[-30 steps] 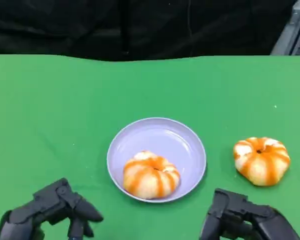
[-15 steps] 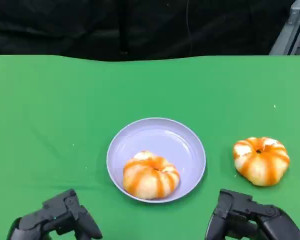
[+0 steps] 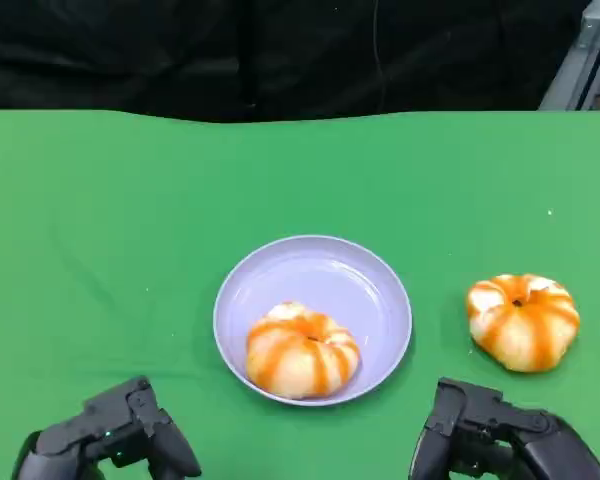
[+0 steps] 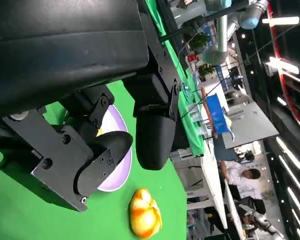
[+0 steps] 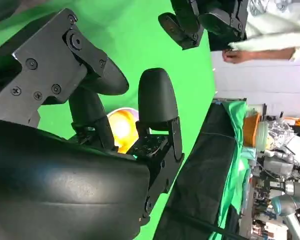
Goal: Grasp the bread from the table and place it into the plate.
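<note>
A lavender plate [image 3: 320,272] lies mid-table with an orange-and-white striped bread [image 3: 302,352] in its near half. A second, similar bread [image 3: 523,321] lies on the green cloth to the plate's right, apart from it. My left hand [image 3: 115,435] sits low at the near left edge, empty, fingers apart. My right hand [image 3: 495,442] sits low at the near right, just in front of the loose bread, also empty. The left wrist view shows the left hand's fingers [image 4: 152,135], the plate [image 4: 121,172] and the loose bread [image 4: 145,218]. In the right wrist view an orange bread [image 5: 121,127] shows between the fingers [image 5: 157,97].
The green cloth [image 3: 130,220] covers the table up to a black backdrop at the far edge. A metal frame [image 3: 585,60] stands at the far right corner. A person's hand and white sleeve [image 5: 260,45] show beyond the table, and people [image 4: 245,175] stand in the background.
My left hand has drawn back toward the near edge and sits lower than a second ago. The right hand dropped slightly. Both breads and the plate are unmoved.
</note>
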`<state>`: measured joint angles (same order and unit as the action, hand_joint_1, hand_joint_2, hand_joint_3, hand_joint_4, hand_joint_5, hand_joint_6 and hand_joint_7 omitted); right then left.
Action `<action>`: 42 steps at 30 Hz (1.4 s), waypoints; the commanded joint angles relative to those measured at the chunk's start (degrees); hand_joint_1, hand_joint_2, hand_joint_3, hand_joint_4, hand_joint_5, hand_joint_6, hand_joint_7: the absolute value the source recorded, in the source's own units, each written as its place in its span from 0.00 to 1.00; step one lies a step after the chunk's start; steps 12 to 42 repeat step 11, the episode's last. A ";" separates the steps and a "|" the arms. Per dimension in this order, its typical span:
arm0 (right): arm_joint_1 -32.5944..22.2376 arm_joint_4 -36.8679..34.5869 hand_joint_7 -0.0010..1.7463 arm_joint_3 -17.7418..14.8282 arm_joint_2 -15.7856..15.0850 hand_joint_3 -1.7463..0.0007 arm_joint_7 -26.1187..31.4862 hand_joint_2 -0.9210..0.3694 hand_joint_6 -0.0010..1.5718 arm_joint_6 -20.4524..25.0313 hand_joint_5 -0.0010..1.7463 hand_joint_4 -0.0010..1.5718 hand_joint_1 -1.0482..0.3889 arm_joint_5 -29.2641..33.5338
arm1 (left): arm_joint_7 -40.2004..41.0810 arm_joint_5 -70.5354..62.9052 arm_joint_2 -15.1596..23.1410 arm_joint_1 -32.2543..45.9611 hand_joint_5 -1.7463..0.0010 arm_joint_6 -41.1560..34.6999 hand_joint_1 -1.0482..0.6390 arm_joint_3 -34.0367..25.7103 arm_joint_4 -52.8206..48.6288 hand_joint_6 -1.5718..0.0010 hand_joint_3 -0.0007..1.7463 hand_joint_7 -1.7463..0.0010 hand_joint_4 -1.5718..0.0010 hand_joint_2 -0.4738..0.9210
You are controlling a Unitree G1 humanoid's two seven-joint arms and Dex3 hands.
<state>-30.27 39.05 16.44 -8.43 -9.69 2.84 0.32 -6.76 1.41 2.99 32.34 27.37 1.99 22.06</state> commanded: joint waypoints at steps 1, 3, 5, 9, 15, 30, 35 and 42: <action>0.15 0.19 0.85 -0.29 -0.15 0.23 0.12 0.45 0.44 0.01 0.97 0.44 0.70 -0.38 | -0.29 0.60 0.72 -0.04 0.04 0.23 0.59 -0.49 0.20 0.46 0.81 0.14 0.40 0.61; 0.18 0.38 0.85 -0.22 -0.18 0.23 0.14 0.45 0.44 0.28 0.97 0.44 0.70 -0.27 | -0.11 0.26 0.72 -0.21 0.04 0.38 0.59 -0.63 0.11 0.46 0.79 0.14 0.40 0.61; 0.14 0.68 0.85 -0.16 -0.21 0.23 0.22 0.45 0.44 0.73 0.97 0.44 0.70 -0.15 | -0.04 0.20 0.68 -0.31 0.05 0.38 0.58 -0.63 0.12 0.46 0.79 0.14 0.40 0.62; -0.06 1.21 0.85 -0.31 -0.46 0.22 0.07 0.45 0.44 0.99 0.97 0.43 0.71 -0.25 | -0.13 0.35 0.64 -0.15 0.05 0.28 0.59 -0.41 0.35 0.46 0.81 0.14 0.40 0.61; -0.14 1.41 0.85 -0.44 -0.59 0.22 -0.04 0.45 0.44 1.11 0.97 0.43 0.70 -0.36 | -0.23 0.42 0.70 -0.03 0.05 0.13 0.60 -0.31 0.52 0.46 0.82 0.13 0.41 0.60; -0.14 1.41 0.85 -0.44 -0.59 0.22 -0.04 0.45 0.44 1.11 0.97 0.43 0.70 -0.36 | -0.23 0.42 0.70 -0.03 0.05 0.13 0.60 -0.31 0.52 0.46 0.82 0.13 0.41 0.60; -0.14 1.41 0.85 -0.44 -0.59 0.22 -0.04 0.45 0.44 1.11 0.97 0.43 0.70 -0.36 | -0.23 0.42 0.70 -0.03 0.05 0.13 0.60 -0.31 0.52 0.46 0.82 0.13 0.41 0.60; -0.14 1.41 0.85 -0.44 -0.59 0.22 -0.04 0.45 0.44 1.11 0.97 0.43 0.70 -0.36 | -0.23 0.42 0.70 -0.03 0.05 0.13 0.60 -0.31 0.52 0.46 0.82 0.13 0.41 0.60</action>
